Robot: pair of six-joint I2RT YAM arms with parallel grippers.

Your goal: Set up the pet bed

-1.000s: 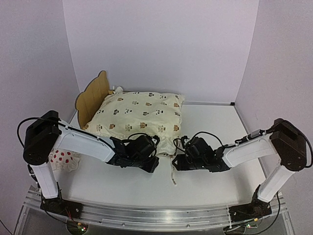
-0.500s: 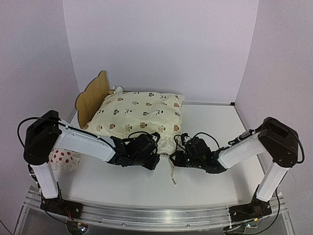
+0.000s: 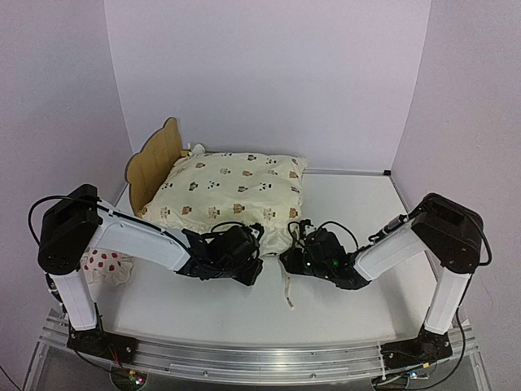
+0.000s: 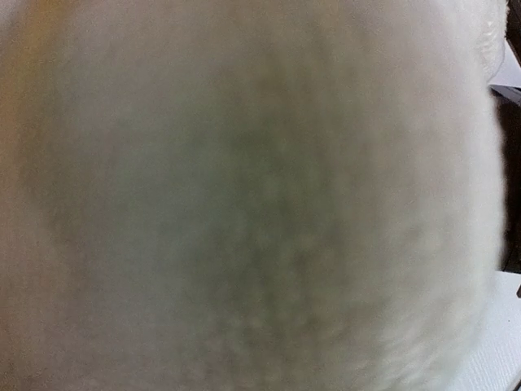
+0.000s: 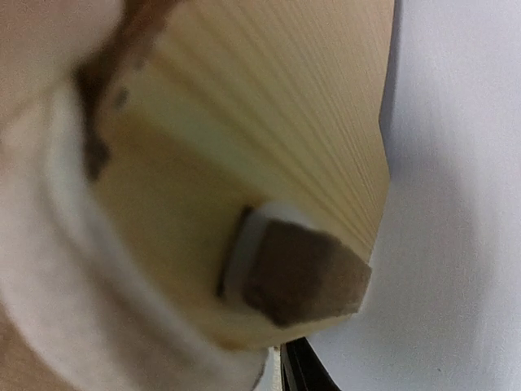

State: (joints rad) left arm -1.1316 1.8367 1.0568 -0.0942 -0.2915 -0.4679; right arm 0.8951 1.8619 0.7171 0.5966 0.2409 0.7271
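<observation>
The pet bed stands at the back left; its bear-ear plywood headboard (image 3: 155,157) shows, and the rest lies under the cream bear-print cushion (image 3: 232,194). My left gripper (image 3: 247,259) is pressed against the cushion's near edge; blurred cream fabric (image 4: 244,195) fills the left wrist view and hides the fingers. My right gripper (image 3: 295,259) is at the bed's near right corner. The right wrist view shows the plywood frame (image 5: 277,106) very close, with a felt-padded leg (image 5: 301,281) and cream fabric (image 5: 49,269) at the left. Its fingertips are hidden.
The small white pillow with red spots (image 3: 106,265) lies on the table at the left, beside my left arm. A cream strap (image 3: 286,292) trails from the cushion onto the table between the grippers. White walls close the back and sides.
My right gripper has moved left, closer to the bed's near corner, and its forearm has swung in. My left gripper has hardly moved.
</observation>
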